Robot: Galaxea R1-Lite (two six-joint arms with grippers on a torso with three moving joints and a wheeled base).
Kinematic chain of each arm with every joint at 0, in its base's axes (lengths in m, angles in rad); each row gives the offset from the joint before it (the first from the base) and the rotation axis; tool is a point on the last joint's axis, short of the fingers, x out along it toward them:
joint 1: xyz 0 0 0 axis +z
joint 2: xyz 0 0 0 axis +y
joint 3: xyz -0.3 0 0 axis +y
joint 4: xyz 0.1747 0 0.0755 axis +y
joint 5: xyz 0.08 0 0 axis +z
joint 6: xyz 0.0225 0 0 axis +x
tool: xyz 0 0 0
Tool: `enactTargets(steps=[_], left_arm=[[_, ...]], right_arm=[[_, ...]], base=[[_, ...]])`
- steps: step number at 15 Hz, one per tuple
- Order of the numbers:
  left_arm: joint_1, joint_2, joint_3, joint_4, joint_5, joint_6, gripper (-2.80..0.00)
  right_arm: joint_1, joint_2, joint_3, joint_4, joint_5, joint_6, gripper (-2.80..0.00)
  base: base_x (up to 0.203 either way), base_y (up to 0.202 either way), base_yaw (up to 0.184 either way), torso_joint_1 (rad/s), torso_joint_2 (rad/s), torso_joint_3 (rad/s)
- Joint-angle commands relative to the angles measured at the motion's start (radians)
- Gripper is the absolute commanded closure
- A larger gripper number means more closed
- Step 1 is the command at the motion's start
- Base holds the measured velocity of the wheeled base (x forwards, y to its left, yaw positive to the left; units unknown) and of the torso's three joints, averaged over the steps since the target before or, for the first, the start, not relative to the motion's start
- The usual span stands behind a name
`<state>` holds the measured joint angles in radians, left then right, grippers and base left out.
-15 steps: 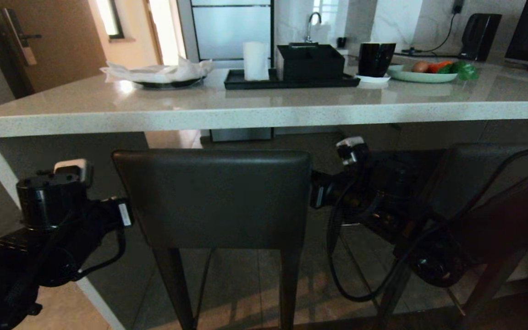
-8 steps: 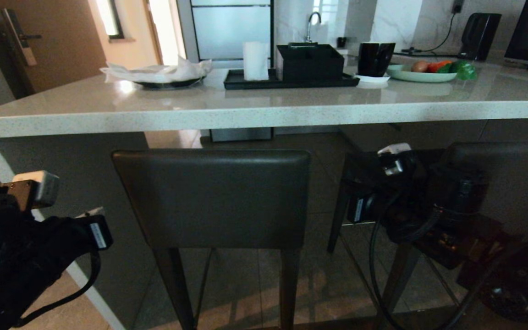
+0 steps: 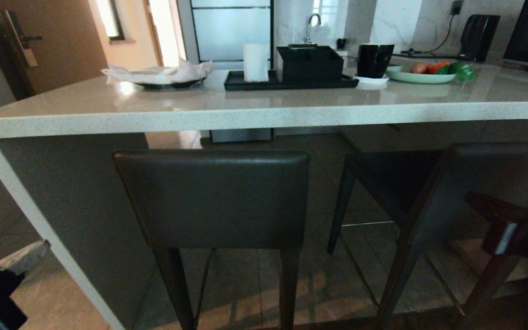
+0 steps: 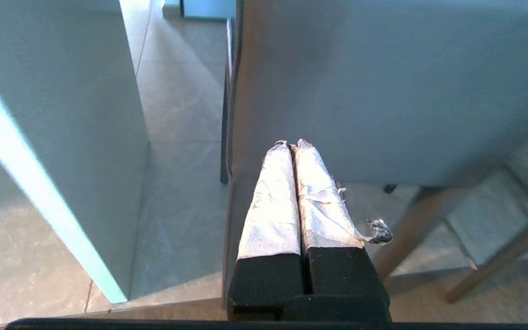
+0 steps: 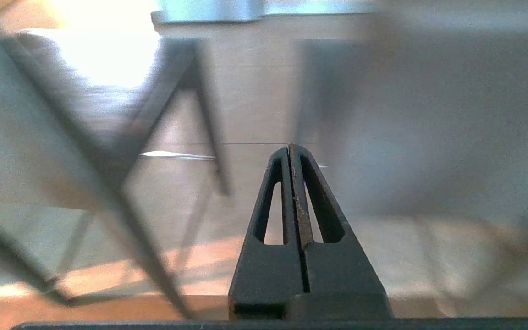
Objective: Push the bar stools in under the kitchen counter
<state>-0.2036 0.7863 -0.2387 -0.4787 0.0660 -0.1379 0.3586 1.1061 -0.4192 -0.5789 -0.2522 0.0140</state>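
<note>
Both bar stools (image 3: pixel 212 197) sit mid-frame beneath the counter (image 3: pixel 264 114) edge, each clenched, empty gripper (image 4: pixel 291 144) (image 5: pixel 290 147) clear of them.

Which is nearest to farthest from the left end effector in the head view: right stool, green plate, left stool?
1. Left stool, just right of the left end effector.
2. Right stool, farther right.
3. Green plate, far right on the counter.
</note>
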Motion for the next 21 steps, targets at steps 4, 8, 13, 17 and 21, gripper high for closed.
enactTargets(steps=[4,8,13,17,21], left_arm=[[0.049,-0.395,-0.033,0.258,-0.008,0.087,0.00],[0.097,-0.502,-0.017,0.306,0.083,0.206,0.00],[0.185,-0.589,0.014,0.323,0.000,0.265,0.00],[0.203,-0.794,0.122,0.459,-0.041,0.301,0.00],[0.206,-0.785,0.239,0.469,-0.072,0.243,0.00]], right_arm=[[-0.228,-0.595,0.121,0.229,-0.014,-0.093,0.00],[-0.321,-0.958,0.075,0.635,-0.017,-0.147,0.00],[-0.356,-1.107,0.045,0.902,-0.029,-0.164,0.00],[-0.356,-1.108,0.193,0.738,0.035,-0.159,0.00],[-0.356,-1.107,0.421,0.535,0.274,-0.186,0.00]], base=[[0.000,0.000,0.000,0.000,0.00,0.000],[0.000,0.000,0.000,0.000,0.00,0.000],[0.000,0.000,0.000,0.000,0.00,0.000],[0.000,0.000,0.000,0.000,0.00,0.000],[0.000,0.000,0.000,0.000,0.00,0.000]])
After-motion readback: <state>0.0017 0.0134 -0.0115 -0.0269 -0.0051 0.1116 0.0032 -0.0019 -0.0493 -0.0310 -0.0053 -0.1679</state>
